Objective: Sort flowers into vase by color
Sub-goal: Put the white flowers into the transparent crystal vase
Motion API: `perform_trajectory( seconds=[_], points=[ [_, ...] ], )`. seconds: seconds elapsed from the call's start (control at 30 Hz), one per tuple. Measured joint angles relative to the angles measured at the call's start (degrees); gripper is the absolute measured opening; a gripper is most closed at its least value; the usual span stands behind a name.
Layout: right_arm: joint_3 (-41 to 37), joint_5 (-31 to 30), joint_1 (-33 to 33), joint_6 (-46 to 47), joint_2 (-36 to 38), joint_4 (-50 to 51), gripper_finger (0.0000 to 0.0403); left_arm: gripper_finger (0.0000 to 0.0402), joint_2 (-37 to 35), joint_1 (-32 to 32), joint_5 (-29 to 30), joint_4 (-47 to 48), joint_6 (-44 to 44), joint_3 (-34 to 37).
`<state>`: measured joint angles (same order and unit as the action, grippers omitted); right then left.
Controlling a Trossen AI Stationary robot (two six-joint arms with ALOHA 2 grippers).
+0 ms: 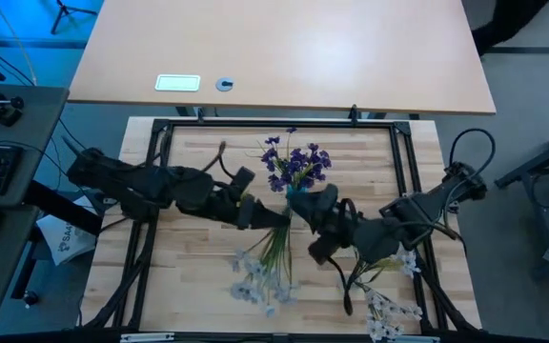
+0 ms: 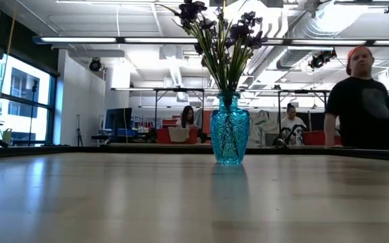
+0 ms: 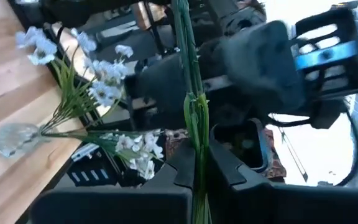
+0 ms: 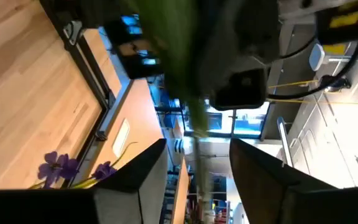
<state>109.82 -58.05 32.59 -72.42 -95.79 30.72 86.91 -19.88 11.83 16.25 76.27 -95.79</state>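
Wooden table (image 1: 189, 191), left pincer (image 3: 197, 165) clenched on pale flowers (image 1: 255, 276), stems toward blue vase (image 2: 229, 131), right pincer (image 4: 194, 174) closing.

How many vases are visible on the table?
2. A blue glass vase holding purple flowers stands mid-table; a clear vase with white flowers stands near the right side. Others may be hidden under the arms.

The blue vase (image 1: 298, 198) of purple flowers (image 1: 294, 162) blocks the bench (image 1: 198, 162) centre, both arms crowding it at 6 o'clock. Pale sprigs (image 1: 255, 281) clutter 6 o'clock; bare wood lies open at 10 and 2 o'clock.
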Motion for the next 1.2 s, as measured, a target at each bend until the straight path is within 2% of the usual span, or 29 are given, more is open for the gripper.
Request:
perform_trajectory(
  seconds=[0.43, 0.57, 0.73, 0.8, 1.1, 1.2],
  points=[
    [0.0, 0.6, 0.0, 0.4, 0.1, -2.7, 0.0134, 0.0000, 0.5, 0.8, -0.1, 0.0, 0.1, 0.0],
    [0.0, 1.0, -0.3, 0.4, 0.1, -2.6, 0.0098, 0.0001, 0.4, 0.9, -0.1, -0.3, 0.1, 0.0],
    [0.0, 1.0, -0.7, 0.6, 0.1, -2.4, 0.0024, 0.0014, 0.3, 1.2, -0.4, -0.4, 0.0, 0.0],
    [0.0, 1.1, -0.7, 1.2, 0.1, -2.4, 0.0009, 0.0018, 0.3, 1.2, -0.4, -0.4, -0.9, 0.0],
    [-0.1, 0.0, 0.1, 3.0, 0.6, -2.3, 0.0003, 0.0039, -1.4, 3.0, -1.4, 1.7, -8.0, 0.0],
    [-0.1, -2.6, 1.3, 2.9, 1.7, -2.3, 0.0002, 0.0051, -4.0, 3.8, 1.0, 5.3, -10.9, 0.0]
  ],
)
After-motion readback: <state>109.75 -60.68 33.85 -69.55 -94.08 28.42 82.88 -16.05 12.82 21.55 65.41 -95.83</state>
